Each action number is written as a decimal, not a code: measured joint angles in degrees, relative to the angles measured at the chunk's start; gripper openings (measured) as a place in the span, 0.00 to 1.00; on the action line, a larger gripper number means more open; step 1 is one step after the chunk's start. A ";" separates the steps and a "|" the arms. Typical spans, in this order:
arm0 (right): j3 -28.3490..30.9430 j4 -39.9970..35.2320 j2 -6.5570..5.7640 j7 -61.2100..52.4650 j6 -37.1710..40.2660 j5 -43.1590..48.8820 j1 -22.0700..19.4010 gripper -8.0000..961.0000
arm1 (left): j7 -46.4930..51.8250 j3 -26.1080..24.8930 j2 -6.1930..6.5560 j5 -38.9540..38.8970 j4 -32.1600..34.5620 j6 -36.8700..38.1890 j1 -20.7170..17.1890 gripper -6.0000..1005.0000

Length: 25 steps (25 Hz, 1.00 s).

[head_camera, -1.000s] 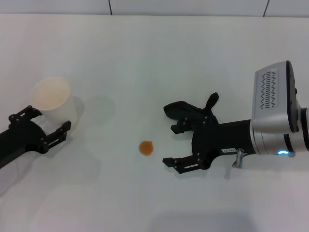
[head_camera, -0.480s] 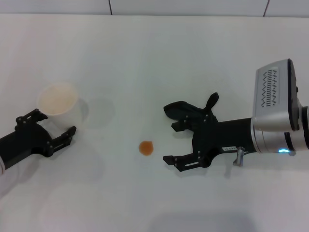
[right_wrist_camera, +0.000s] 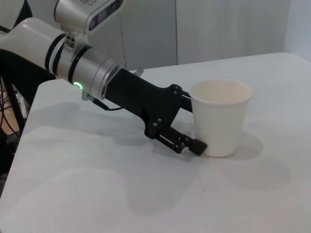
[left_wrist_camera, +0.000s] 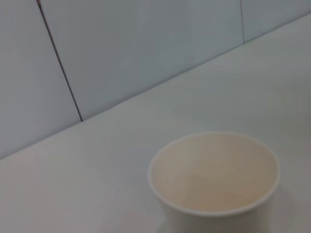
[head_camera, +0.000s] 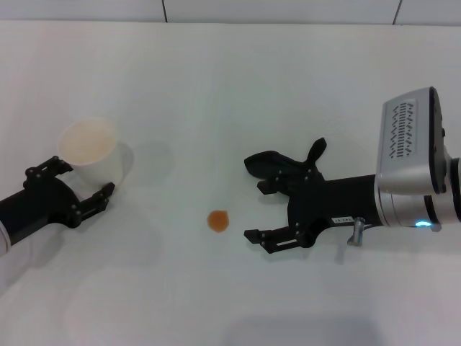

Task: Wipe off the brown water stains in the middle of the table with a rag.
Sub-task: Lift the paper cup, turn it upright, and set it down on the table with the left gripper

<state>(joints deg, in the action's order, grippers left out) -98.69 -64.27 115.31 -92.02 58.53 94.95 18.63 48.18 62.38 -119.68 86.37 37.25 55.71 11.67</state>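
The brown water stain [head_camera: 218, 220] is a small round orange-brown spot on the white table [head_camera: 216, 86]. My right gripper [head_camera: 253, 212] is just right of it, open, with nothing between its fingers. The black rag [head_camera: 277, 163] sits bunched against the outer side of that gripper's far finger; I cannot tell whether it hangs on the finger or lies on the table. My left gripper [head_camera: 83, 180] is at the left, open, its fingers [right_wrist_camera: 188, 142] on either side of the base of a pale cup [head_camera: 88, 142].
The pale cup [right_wrist_camera: 221, 116] stands upright on the table at the left and looks empty in the left wrist view [left_wrist_camera: 214, 179]. A tiled wall [head_camera: 288, 9] runs along the table's far edge.
The cup has shifted a little to the right. My left gripper came slightly forward, still around the cup's base. The right arm and the stain have stayed put.
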 joint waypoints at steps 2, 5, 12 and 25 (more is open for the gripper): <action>0.01 -0.01 0.00 0.02 0.00 -0.03 0.00 0.87 | 0.41 0.79 0.00 -0.35 0.21 -0.18 0.01 0.73; 0.05 -0.02 0.00 0.15 0.00 -0.04 0.01 0.87 | 1.54 1.47 0.10 -0.74 0.25 -0.66 0.22 0.73; 0.10 -0.05 0.00 0.18 0.00 -0.04 -0.13 0.87 | 3.04 1.82 0.23 -0.98 0.47 -0.54 0.46 0.74; 0.26 0.06 -0.09 0.42 0.23 -0.70 -0.31 0.87 | 4.29 3.52 0.33 -1.62 2.97 -0.06 -0.97 0.78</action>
<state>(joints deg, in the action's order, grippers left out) -98.43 -64.21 115.22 -91.59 58.77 94.25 18.32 52.48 65.90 -119.35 84.75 40.21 55.65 10.70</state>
